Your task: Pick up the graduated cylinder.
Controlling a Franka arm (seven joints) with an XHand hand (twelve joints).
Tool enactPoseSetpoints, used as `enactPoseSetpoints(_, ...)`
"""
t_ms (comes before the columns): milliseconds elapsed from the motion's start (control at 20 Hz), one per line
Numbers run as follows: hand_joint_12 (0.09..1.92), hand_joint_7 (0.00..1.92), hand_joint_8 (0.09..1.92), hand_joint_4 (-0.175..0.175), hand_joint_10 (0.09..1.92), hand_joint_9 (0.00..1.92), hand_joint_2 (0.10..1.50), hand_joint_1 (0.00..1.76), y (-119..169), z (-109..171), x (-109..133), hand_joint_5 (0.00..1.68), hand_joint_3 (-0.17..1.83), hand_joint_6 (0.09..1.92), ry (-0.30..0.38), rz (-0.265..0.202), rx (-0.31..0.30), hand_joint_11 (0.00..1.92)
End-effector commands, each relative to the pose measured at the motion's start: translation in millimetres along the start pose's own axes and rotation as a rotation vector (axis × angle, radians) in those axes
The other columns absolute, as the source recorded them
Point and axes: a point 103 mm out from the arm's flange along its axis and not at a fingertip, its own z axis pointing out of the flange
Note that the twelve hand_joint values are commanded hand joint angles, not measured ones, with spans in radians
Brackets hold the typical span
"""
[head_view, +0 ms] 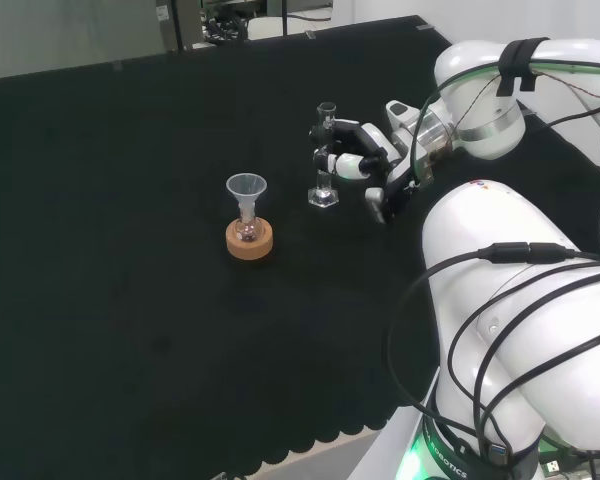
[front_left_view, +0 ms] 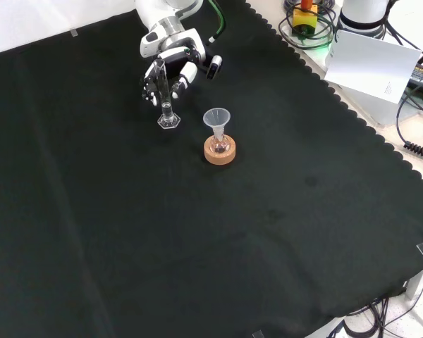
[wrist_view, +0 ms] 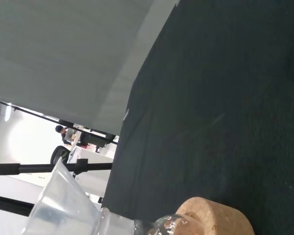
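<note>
Hand at the graduated cylinder on black cloth

The hand (head_view: pixel 365 160), black and white, has its fingers curled round the slim clear graduated cylinder (head_view: pixel 324 160), which stands upright on its hexagonal foot toward the bench's far edge in the head view. Just beside it a clear plastic funnel (front_left_view: pixel 216 120) sits in a small flask (front_left_view: pixel 220 146) on a round cork ring (head_view: pixel 250 240). The cloth's (front_left_view: pixel 197 246) edge is scalloped.

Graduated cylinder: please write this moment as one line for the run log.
stage: grasping | hand: fingers curled round graduated cylinder | cylinder: upright, base on cloth | nearby: funnel in flask on cork ring, apart
</note>
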Motion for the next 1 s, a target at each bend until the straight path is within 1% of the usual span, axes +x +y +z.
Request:
enactPoseSetpoints(50, 1.21, 0.55, 0.59, -0.007, 0.42, 0.82, 1.11, 1.25, 0.0, 2.4, -1.4, 0.59, -0.17, 0.76, -0.004, 0.007, -0.001, 0.51)
enactPoseSetpoints(300, 1.21, 0.55, 0.59, -0.007, 0.42, 0.82, 1.11, 1.25, 0.1, 0.5, -0.4, 0.58, -0.17, 0.76, 0.005, 0.004, -0.007, 0.51)
enactPoseSetpoints(350, 1.21, 0.55, 0.59, -0.006, 0.42, 0.82, 1.11, 1.25, -0.3, -2.5, -0.7, 0.58, -0.17, 0.76, 0.035, -0.002, 0.002, 0.52)
enactPoseSetpoints(450, 1.21, 0.55, 0.59, -0.003, 0.42, 0.82, 1.11, 1.26, -0.4, -7.7, -1.4, 0.59, -0.17, 0.77, 0.043, -0.005, 0.002, 0.52)
enactPoseSetpoints(700, 1.20, 0.55, 0.60, 0.003, 0.43, 0.84, 1.14, 1.26, 1.6, -4.4, -1.3, 0.62, -0.17, 0.79, 0.024, -0.005, -0.006, 0.58)
enactPoseSetpoints(1000, 1.17, 0.57, 0.60, 0.002, 0.44, 0.86, 1.14, 1.25, 2.6, 0.2, -1.3, 0.63, -0.17, 0.80, 0.010, 0.000, 0.000, 0.63)
